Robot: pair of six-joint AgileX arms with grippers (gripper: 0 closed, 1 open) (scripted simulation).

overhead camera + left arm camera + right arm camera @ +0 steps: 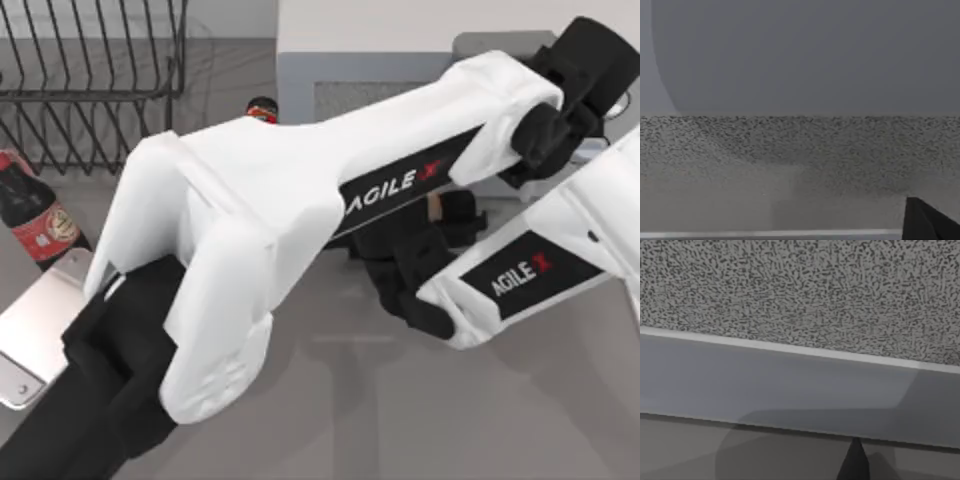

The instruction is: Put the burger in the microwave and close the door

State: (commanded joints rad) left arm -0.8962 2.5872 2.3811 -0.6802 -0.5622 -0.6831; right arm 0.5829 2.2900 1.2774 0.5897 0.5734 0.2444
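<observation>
Reaching across the bench (400, 420) from the top view's left, my left arm carries its hand (570, 90) up to the right end of the microwave (340, 40), close against the front; whether that hand is open or closed I cannot tell, since the dark wrist parts hide the fingers. Its wrist view sits hard up against the door (800, 150), speckled window mesh under a plain grey band. My right arm comes in from the right, its hand (415, 255) low in front of the microwave and tucked under the left arm, its state equally unreadable; the right wrist view shows the same mesh and grey frame at close range. Judging by the flat grey front visible from above, the door looks shut or nearly so, though the arms cover much of it. The burger is nowhere I can point to, so it is probably inside. If so, little remains beyond withdrawing.
</observation>
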